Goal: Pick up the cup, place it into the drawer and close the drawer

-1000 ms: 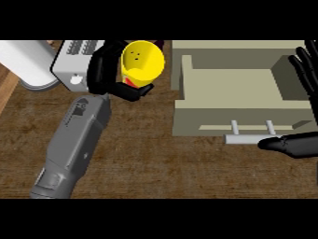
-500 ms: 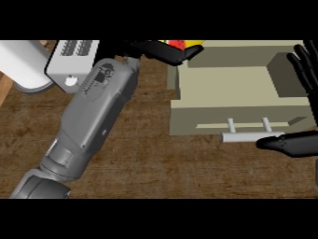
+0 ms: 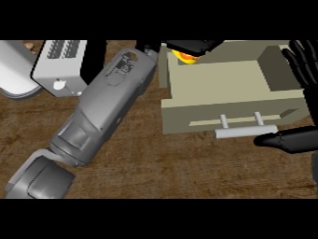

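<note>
1. My left hand [image 3: 192,45] is curled round the cup [image 3: 187,57]; only a sliver of yellow with a red mark shows under my black fingers.
2. The cup hangs over the back left corner of the open drawer [image 3: 216,74]. I cannot tell whether it touches the drawer floor; I judge it not yet set down.
3. My left forearm [image 3: 103,107] runs slantwise across the desk [image 3: 154,163] from the lower left up to that corner.
4. My right hand [image 3: 313,70] rests open at the right edge, fingers up, just beside the drawer's right wall; its thumb lies near the handle [image 3: 246,131].
5. A toaster [image 3: 63,65] stands at upper left, well apart from the drawer.
6. Progress: pick-up done, carry done. Left: lower and release the cup, withdraw, push the drawer shut.
</note>
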You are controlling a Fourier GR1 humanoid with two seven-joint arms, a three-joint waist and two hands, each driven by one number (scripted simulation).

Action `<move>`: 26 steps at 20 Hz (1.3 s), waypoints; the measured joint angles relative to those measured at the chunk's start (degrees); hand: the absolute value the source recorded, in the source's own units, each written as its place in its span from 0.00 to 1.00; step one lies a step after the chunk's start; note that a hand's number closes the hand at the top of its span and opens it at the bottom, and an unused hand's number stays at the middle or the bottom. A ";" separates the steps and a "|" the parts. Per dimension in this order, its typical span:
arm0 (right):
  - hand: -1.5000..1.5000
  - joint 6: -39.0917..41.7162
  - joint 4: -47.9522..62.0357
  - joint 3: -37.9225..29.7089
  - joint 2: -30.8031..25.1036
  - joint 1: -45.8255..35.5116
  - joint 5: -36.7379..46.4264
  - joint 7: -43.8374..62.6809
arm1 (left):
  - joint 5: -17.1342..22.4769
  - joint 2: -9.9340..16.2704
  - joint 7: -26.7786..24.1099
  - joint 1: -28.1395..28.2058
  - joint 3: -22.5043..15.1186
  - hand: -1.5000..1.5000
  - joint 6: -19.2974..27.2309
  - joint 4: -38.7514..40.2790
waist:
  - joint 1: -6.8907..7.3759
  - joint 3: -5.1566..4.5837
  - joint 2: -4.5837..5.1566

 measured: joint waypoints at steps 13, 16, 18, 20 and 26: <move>0.00 1.23 2.56 2.47 1.12 -3.98 0.05 -1.82 | 4.90 -0.01 3.46 -0.28 -11.95 0.00 -4.40 8.17 | -5.61 0.05 1.50; 0.00 3.12 3.17 3.06 0.89 -5.17 -1.66 -1.54 | 7.32 0.00 1.87 0.88 -12.28 0.00 -4.08 7.39 | -6.53 0.03 1.79; 1.00 5.07 3.13 4.44 1.43 -5.56 -3.60 -1.16 | 9.34 -0.01 0.28 1.69 -11.79 0.00 -4.09 6.62 | -7.07 0.00 1.95; 1.00 7.27 3.04 6.23 1.88 -5.91 -5.35 -0.62 | 11.57 0.00 -1.23 2.16 -11.25 0.00 -4.78 5.54 | -7.19 -0.04 1.92; 1.00 16.30 3.00 12.11 0.38 -5.13 -9.82 1.61 | 17.88 -0.01 -7.26 2.61 -9.44 0.00 -5.30 2.43 | -6.41 -0.09 1.45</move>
